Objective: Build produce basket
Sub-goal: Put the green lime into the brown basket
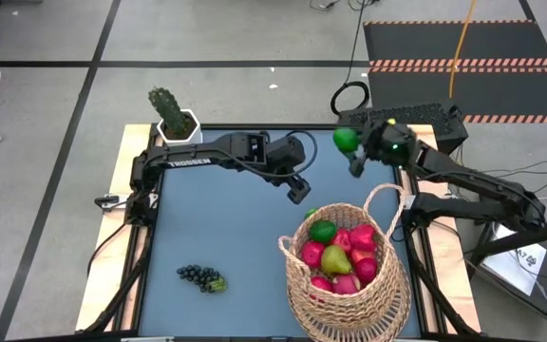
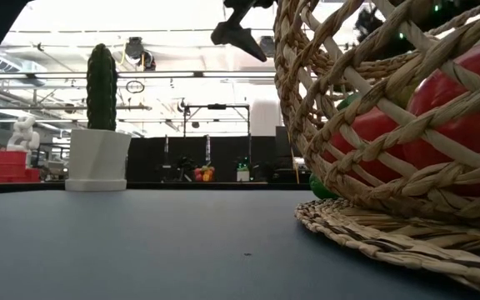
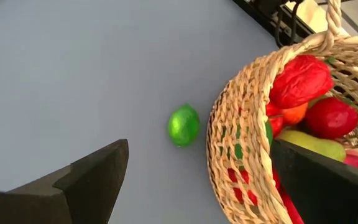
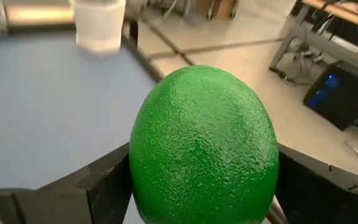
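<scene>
From above we see the basket (image 1: 345,275) at the table's near right, its bottom cut off, and TROSSEN printed on the left arm. The right gripper (image 1: 354,152) clamps a green lime (image 1: 346,139) near the far edge. Low down, the basket hides most things. In the left wrist view, the left gripper (image 3: 194,177) hangs wide open above another lime (image 3: 184,125) just beside the basket. The right wrist view is mostly lime.

Wicker basket (image 1: 345,294) heaped with fruit, green lime (image 1: 346,139) aloft, grapes (image 1: 200,277) on the mat
</scene>
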